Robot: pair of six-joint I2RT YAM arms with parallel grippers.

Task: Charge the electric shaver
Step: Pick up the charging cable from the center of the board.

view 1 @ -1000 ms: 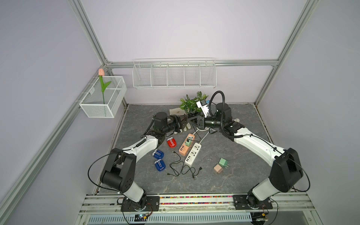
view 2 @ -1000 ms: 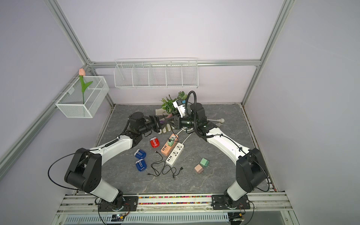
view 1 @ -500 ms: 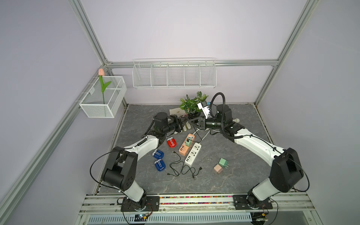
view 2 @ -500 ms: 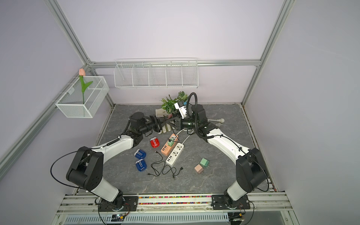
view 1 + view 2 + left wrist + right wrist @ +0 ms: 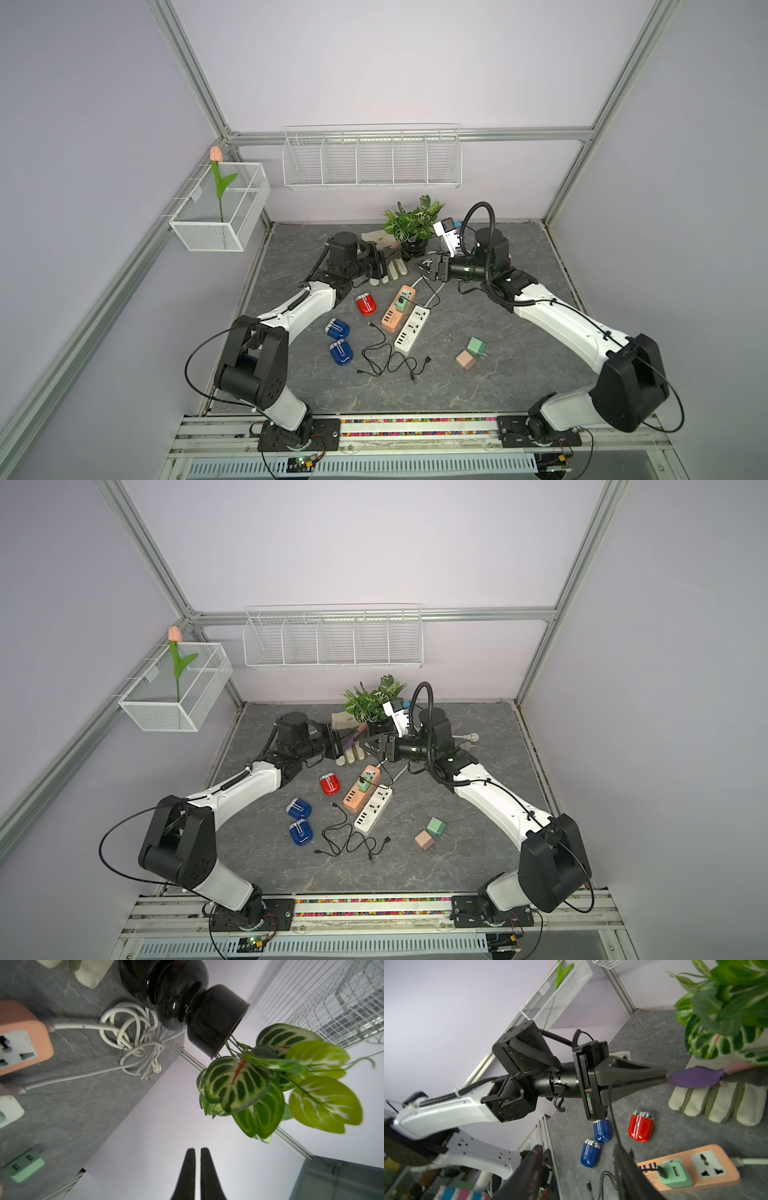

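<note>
Left gripper [image 5: 664,1078] is closed on a thin black cable [image 5: 661,1171], which drops past the right gripper [image 5: 578,1147], fingers spread and empty, to a green adapter [image 5: 675,1176] in the orange power strip [image 5: 716,1169]. Beneath both, on the table [image 5: 498,374], lie the red shaver [image 5: 641,1128] and two blue shavers [image 5: 602,1131], the red one nearer the left gripper, all untouched.
</note>
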